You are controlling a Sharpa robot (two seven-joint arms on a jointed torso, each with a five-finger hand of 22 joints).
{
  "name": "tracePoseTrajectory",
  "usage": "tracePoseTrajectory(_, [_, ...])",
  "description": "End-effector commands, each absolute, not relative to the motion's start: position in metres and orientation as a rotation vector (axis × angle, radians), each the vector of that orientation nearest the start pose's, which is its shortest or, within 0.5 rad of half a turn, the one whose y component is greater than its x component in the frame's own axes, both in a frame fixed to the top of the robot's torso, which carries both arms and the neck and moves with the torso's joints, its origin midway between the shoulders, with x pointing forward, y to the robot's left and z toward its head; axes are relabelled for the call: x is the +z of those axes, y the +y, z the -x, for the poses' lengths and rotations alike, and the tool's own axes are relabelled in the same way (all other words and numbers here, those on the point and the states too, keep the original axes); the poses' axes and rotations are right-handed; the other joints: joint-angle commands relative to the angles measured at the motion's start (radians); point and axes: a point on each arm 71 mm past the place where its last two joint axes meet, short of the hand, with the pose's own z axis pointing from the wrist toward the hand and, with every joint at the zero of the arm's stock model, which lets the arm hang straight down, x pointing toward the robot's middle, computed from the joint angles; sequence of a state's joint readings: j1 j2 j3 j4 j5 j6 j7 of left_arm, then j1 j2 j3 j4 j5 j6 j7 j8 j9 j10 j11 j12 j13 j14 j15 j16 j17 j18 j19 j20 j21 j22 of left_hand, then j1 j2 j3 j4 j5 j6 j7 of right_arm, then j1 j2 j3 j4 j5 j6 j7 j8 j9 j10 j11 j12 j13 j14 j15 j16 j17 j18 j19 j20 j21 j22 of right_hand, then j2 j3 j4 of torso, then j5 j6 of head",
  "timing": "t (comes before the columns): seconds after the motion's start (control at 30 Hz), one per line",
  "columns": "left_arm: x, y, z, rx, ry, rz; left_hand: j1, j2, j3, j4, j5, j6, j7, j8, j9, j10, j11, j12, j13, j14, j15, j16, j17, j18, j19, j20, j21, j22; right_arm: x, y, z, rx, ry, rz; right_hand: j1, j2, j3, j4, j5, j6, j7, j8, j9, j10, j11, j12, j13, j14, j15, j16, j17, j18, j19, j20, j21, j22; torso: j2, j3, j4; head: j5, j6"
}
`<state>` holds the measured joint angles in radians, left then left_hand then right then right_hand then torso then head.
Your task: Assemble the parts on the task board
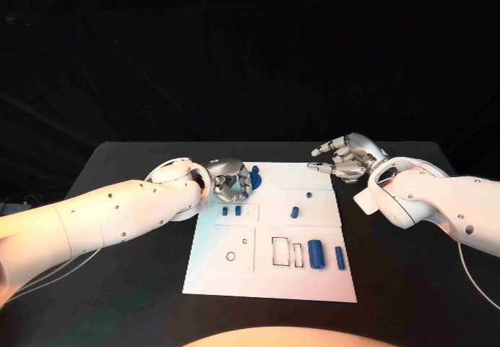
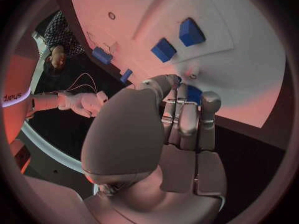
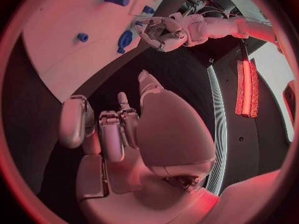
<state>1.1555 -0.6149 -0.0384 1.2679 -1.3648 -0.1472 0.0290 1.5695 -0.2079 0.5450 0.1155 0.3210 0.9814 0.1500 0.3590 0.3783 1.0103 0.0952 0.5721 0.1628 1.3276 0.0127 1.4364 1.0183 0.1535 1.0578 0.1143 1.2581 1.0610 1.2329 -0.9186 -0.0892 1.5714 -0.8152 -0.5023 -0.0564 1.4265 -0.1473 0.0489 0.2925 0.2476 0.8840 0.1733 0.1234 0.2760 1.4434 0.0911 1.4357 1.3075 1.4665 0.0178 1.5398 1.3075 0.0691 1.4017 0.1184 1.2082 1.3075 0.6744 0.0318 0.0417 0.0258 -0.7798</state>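
**Two hands at the board's far end, one part half hidden**

Two hands sit near the far edge of the white board [image 1: 269,278]. The left hand [image 1: 231,182] is over the board's far left corner, fingers curled just beside a blue part [image 1: 254,174] that stands on the board; the part is not gripped. The right hand [image 1: 349,156] is off the far right corner, index finger and thumb extended, the other fingers curled, holding nothing. Other blue pieces [image 1: 315,254] lie on the board nearer the robot.
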Motion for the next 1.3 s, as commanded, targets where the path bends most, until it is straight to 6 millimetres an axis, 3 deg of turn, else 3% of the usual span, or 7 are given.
tracePoseTrajectory(0.03, [-0.223,0.148,-0.510,-0.856,1.823,-0.131,-0.012,-0.002,0.001,-0.005,0.002,0.007,0.001,-0.004,0.000,0.025,-0.015,-0.005,0.022,0.008,0.002,0.004,0.003,-0.018,0.009,0.001,0.006,0.002,-0.182,-0.238,-0.481,0.866,1.643,-0.529,0.000,0.012,0.005,-0.002,0.003,0.006,0.002,-0.002,-0.001,-0.004,-0.001,-0.004,0.109,0.081,-0.003,-0.005,0.169,0.013,-0.004,-0.001,-0.007,0.019,-0.001,0.0004,0.0011,0.003,0.001])
tracePoseTrajectory(0.57, [-0.220,0.170,-0.508,-0.802,1.849,-0.115,-0.020,-0.003,0.000,-0.005,0.002,0.010,0.000,-0.007,0.001,0.028,-0.016,-0.010,0.023,0.012,0.001,0.005,0.005,-0.018,0.010,0.001,0.007,0.002,-0.182,-0.240,-0.480,0.860,1.642,-0.535,0.000,0.012,0.005,-0.002,0.003,0.006,0.002,-0.002,-0.001,-0.004,-0.001,-0.004,0.109,0.081,-0.003,-0.005,0.169,0.013,-0.004,-0.001,-0.007,0.019,-0.001,0.0007,0.0005,0.007,0.002])
tracePoseTrajectory(1.3, [-0.229,0.176,-0.513,-0.716,1.906,-0.162,-0.024,-0.006,0.000,-0.006,0.001,0.009,-0.001,-0.010,0.002,0.028,-0.016,-0.014,0.023,0.012,0.001,0.004,0.004,-0.017,0.006,0.001,0.003,-0.002,-0.182,-0.240,-0.481,0.858,1.641,-0.537,0.000,0.012,0.005,-0.002,0.003,0.006,0.002,-0.002,-0.001,-0.004,-0.001,-0.004,0.109,0.081,-0.003,-0.005,0.169,0.013,-0.004,-0.001,-0.007,0.019,0.002,0.0000,-0.0014,0.006,0.000])
